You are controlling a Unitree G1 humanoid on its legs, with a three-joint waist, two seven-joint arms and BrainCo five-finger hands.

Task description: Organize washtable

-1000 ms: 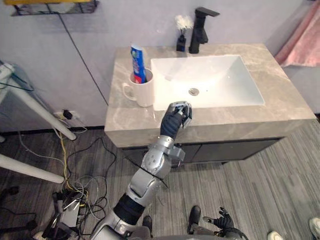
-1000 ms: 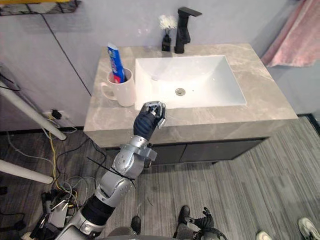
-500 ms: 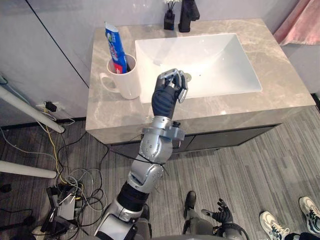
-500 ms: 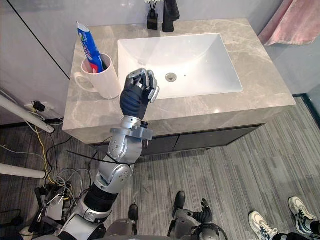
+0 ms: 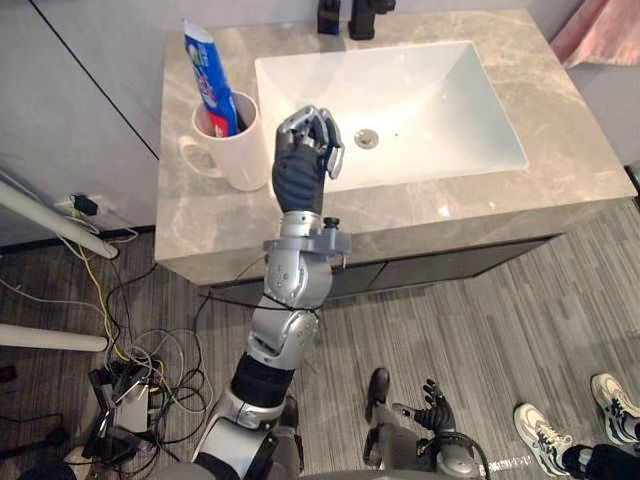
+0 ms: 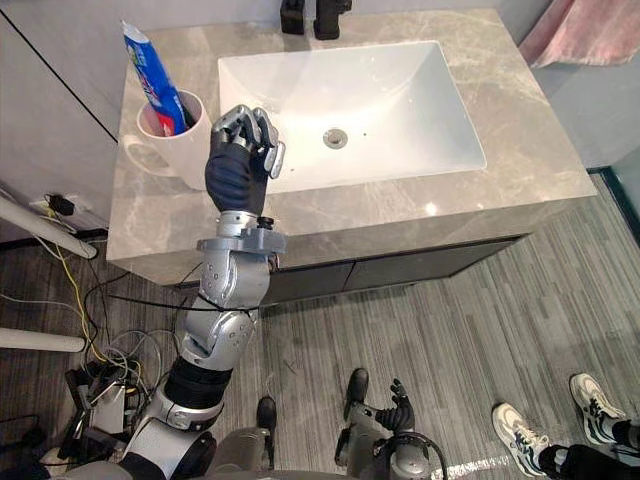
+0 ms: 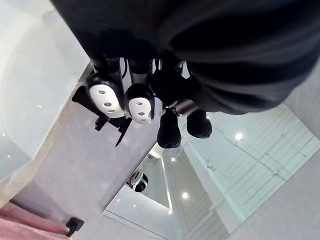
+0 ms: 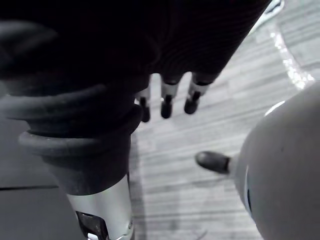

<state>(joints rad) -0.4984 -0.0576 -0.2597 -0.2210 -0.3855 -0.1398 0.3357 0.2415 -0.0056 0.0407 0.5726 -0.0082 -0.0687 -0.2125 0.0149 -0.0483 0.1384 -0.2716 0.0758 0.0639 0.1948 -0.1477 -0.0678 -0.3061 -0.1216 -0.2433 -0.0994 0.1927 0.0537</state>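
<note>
The grey marbled desk (image 5: 560, 140) is cut off along its far edge, so only the bases of one black faucet (image 5: 362, 8) and one small dark bottle (image 5: 329, 17) beside it can be seen. One white sink (image 5: 420, 90) is sunk into the middle of the desk. A pink cloth (image 5: 600, 30) hangs partly out of view at the far right. The left robot hand (image 5: 298, 175) is raised over the sink's front-left corner with its fingers curled in and nothing in them. It hides part of the rim there. Just to its left stands one white mug (image 5: 232, 160) holding one upright toothpaste tube (image 5: 205, 70). Down by the floor, the right robot hand (image 5: 432, 408) hangs with its fingers relaxed and spread. A person's two pale shoes (image 5: 540, 432) are near it.
</note>
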